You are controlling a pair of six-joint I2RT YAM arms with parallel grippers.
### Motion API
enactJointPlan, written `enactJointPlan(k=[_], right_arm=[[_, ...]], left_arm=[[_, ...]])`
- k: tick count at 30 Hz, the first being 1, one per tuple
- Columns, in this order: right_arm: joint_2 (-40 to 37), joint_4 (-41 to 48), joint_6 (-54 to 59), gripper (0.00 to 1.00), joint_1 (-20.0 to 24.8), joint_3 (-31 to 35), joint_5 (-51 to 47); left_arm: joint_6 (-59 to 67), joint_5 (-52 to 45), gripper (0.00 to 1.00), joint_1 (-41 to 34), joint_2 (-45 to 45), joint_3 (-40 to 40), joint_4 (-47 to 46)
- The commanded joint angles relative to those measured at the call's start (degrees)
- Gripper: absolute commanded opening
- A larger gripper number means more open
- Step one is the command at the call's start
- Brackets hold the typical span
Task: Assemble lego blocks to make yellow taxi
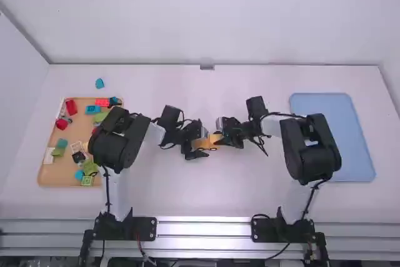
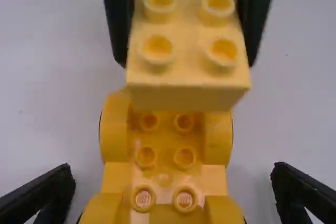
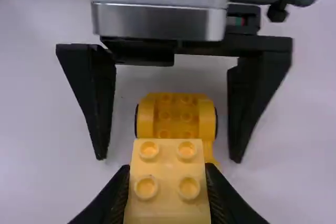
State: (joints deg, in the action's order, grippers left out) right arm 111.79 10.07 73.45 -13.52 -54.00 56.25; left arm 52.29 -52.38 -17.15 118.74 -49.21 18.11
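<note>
Around the table's middle, my left gripper (image 1: 196, 146) and my right gripper (image 1: 220, 136) face each other. A yellow wheeled car base (image 1: 200, 144) rests on the table there; its studded top (image 2: 165, 156) lies between the spread fingers of my left gripper (image 2: 172, 190), with space on both sides. A light yellow brick (image 2: 186, 51) with four studs hangs over one end of the base, covering part of it. My right gripper (image 3: 168, 177) is shut on this brick (image 3: 168, 187). Whether brick and base touch cannot be told.
On the left, an orange-brown tray (image 1: 45, 174) holds several red, green, blue and other bricks. A blue piece (image 1: 99, 83) lies on the table behind it. A blue tray (image 1: 331, 132) stands at the right, beyond the right arm.
</note>
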Motion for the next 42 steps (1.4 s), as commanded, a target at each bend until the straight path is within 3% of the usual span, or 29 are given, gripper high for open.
enactJointPlan(k=[1,5,9,14,33,39,42], right_arm=[[0.9,-0.3,-1.7,0.02,-0.2,-0.3,-0.5],[2.4,-1.9,-1.7,0.01,-0.9,-0.3,-0.5],[4.7,-4.9,-3.5,0.01,-1.2,-0.3,1.7],[5.5,-5.5,-2.6,0.01,-1.1,-0.3,4.3],[6.0,-5.0,-4.7,0.02,-1.5,-0.3,0.2],[6.0,-4.9,-4.7,0.1,-1.6,-0.3,-1.2],[6.0,-5.0,-4.7,0.27,-1.5,-0.3,-0.7]], left_arm=[[-0.4,1.0,0.95,-0.1,0.7,0.7,-0.6],[-0.4,1.0,0.79,-0.1,0.7,0.8,-0.6],[-0.4,1.0,0.56,0.1,0.7,1.1,-0.3],[-0.4,1.1,0.53,-0.2,0.7,2.2,0.8],[-0.4,3.0,0.55,0.1,0.7,3.1,1.5],[-0.5,3.0,0.56,-0.1,0.7,3.1,1.5],[-0.4,2.9,0.58,-0.2,0.7,3.1,1.5]])
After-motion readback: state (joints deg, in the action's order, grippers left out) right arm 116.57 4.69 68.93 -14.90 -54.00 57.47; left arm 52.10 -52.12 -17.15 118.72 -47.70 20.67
